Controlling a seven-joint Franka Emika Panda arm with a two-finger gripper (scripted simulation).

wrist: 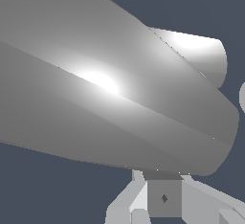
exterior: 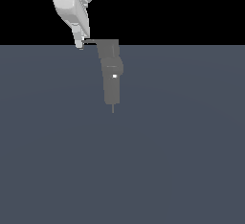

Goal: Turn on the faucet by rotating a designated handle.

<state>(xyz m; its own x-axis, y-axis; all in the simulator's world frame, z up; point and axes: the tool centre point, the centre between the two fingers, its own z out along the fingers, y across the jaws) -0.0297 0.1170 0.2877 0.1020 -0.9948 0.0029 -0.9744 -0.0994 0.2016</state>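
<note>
faucet: upright on grey worktop | handle: projects toward exterior view's left | hand: at handle tip, open or closed unclear

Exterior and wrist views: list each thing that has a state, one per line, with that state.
faucet: upright column, no water visible.
handle: projects sideways from the faucet's top toward the exterior view's left, its tip at the gripper.
gripper: at the handle's tip; open or shut cannot be told.
</note>
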